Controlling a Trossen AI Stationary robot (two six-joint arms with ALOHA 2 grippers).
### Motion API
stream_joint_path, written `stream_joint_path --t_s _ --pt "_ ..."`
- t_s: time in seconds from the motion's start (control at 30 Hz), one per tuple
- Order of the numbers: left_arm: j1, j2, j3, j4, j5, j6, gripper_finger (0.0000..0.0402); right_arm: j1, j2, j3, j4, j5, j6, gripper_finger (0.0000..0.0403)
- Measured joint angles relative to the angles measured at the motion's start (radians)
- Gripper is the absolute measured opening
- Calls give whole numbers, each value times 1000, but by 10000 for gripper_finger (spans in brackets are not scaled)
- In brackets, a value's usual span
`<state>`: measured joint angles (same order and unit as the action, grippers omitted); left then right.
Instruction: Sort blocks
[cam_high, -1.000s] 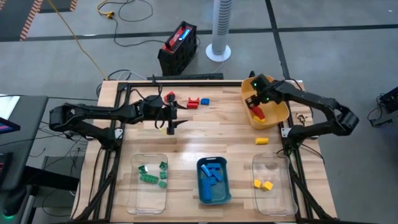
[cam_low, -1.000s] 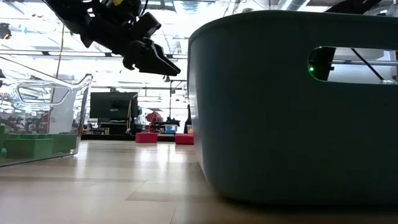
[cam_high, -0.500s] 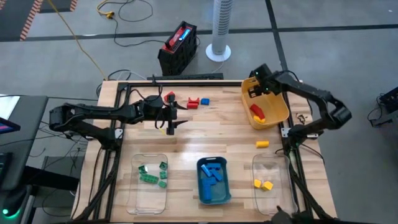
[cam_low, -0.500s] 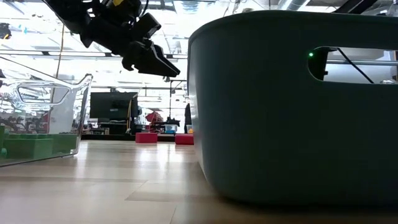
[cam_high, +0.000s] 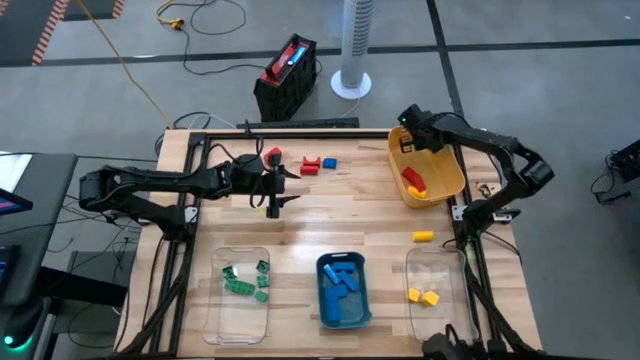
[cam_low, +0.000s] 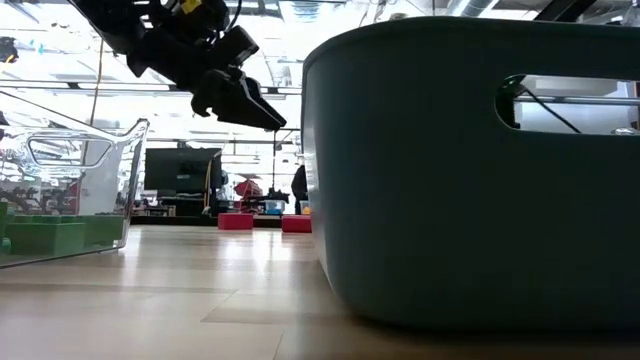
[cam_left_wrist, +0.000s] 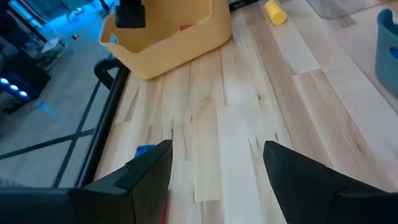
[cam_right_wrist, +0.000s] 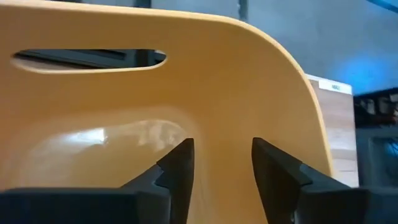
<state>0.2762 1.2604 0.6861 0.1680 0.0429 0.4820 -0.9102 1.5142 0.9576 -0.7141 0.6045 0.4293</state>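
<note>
Yellow plastic fills the right wrist view: the right end effector (cam_right_wrist: 221, 165) points into the yellow bin (cam_high: 440, 185) at its far inner wall, fingers (cam_right_wrist: 177, 165) apart with nothing between them. From above, the right end effector (cam_high: 408, 120) sits at the bin's back corner, and a red block (cam_high: 414, 181) with a bit of yellow beside it lies lower in the bin, clear of the fingers. So the step in hand looks like reaching for the bin's wall, not a block; the next move calls for closing the fingers on that wall.

The left end effector (cam_high: 272, 197) hovers over the bare worktop (cam_high: 340, 220), fingers (cam_left_wrist: 149, 171) spread and empty. Loose blocks wait near it: two red blocks (cam_high: 311, 165) and a blue block (cam_high: 330, 162) towards the back edge, and a yellow block (cam_high: 423, 236) in front of the yellow bin. Sorted pieces already lie in the front bins: greens (cam_high: 240, 280) in the clear bin, blues (cam_high: 342, 285) in the teal bin, yellows (cam_high: 423, 296) in the right clear bin.

Only the high view gives the whole layout. The low view is mostly blocked by the teal bin's wall (cam_low: 470, 170), showing the left end effector (cam_low: 240, 100) raised above the wood. The left wrist view catches the blue block (cam_left_wrist: 145, 150) beside its finger.
</note>
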Motion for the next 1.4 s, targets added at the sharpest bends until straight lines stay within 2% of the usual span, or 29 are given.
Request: stream_joint_path --t_s 0.23,0.37,0.67,0.8,0.93,1.03,1.2,1.3,1.4 --pt "-9 0 0 2 1 -38 246 0 67 75 -120 85 139 121" --pt "-23 1 0 -2 0 -40 246 0 78 102 -185 87 175 93" --pt "-47 0 0 -28 0 -18 246 2 78 111 -199 83 218 27" --pt "-47 1 0 -52 0 -20 246 71 56 137 -199 34 204 11" --pt "-47 0 0 -51 -4 -32 246 176 9 174 -211 22 139 19" --pt "-47 0 0 -53 -6 -42 246 268 -40 196 -244 14 4 36" --pt "-47 0 0 -54 -6 -52 246 471 -114 199 -244 -157 -205 74" --pt "-47 0 0 -44 -6 -59 246 603 -110 199 -246 -221 -244 102" --pt "-47 0 0 -39 -6 -77 246 698 -78 214 -266 -347 -255 134"
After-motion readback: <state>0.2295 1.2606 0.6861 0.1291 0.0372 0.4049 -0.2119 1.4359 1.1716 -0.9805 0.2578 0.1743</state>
